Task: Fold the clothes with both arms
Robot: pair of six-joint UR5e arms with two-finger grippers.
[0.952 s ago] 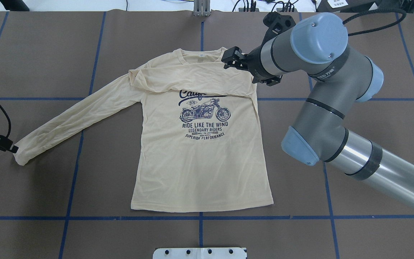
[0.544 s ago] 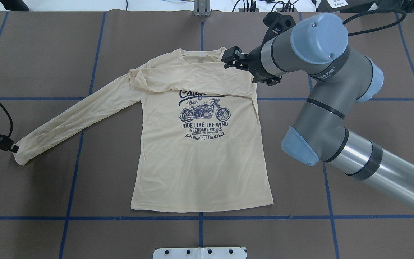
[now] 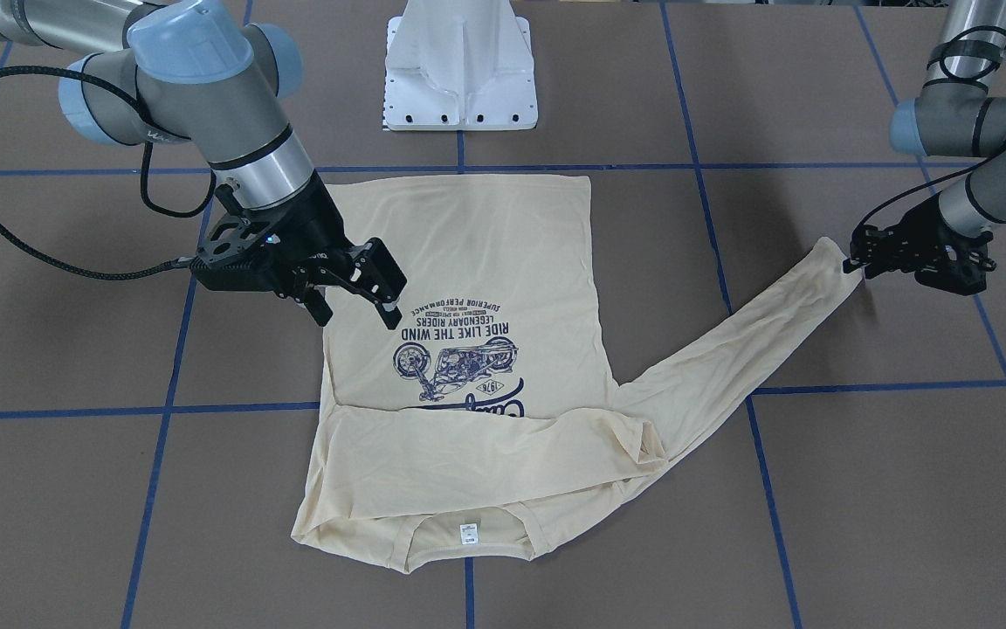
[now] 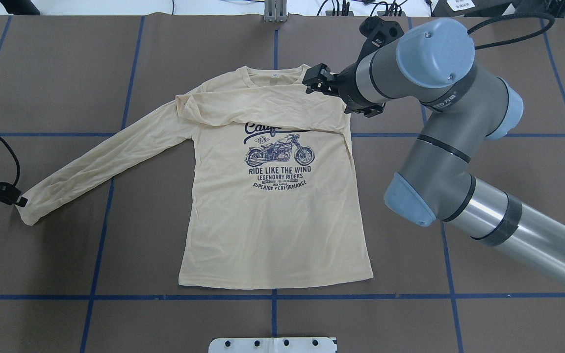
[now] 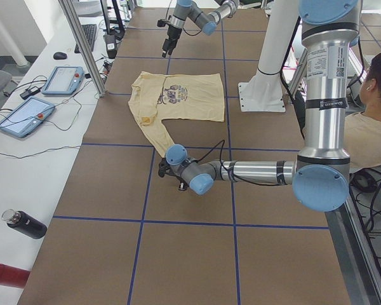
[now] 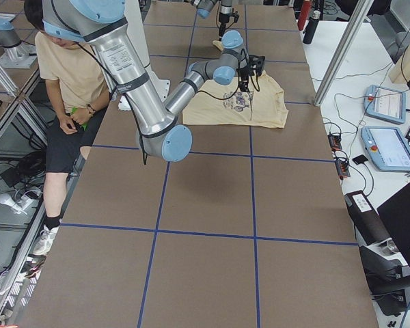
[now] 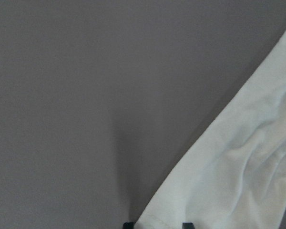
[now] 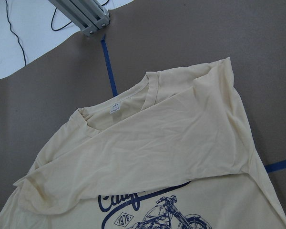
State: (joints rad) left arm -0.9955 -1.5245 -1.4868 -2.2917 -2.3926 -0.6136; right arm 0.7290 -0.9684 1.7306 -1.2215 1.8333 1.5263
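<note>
The T-shirt (image 4: 272,230) under the right hand (image 3: 357,316) is thin, matt cream cloth, soft and finely creased, with its print in flat dark ink. The cuff at the left hand (image 3: 853,255) shows a stitched hem. The worktop (image 4: 57,73) around both hands has a smooth, matt brown, paper-like covering crossed by blue tape lines (image 4: 115,297). Both hands are matt black. Behind the right hand, the right arm (image 4: 523,235) is smooth grey painted metal and bare silver tube with a soft sheen, with satin light-blue joint caps (image 4: 434,51) and a braided black cable (image 3: 101,276).

One T-shirt (image 4: 272,230), two arms (image 3: 232,122), one person (image 6: 68,68).
</note>
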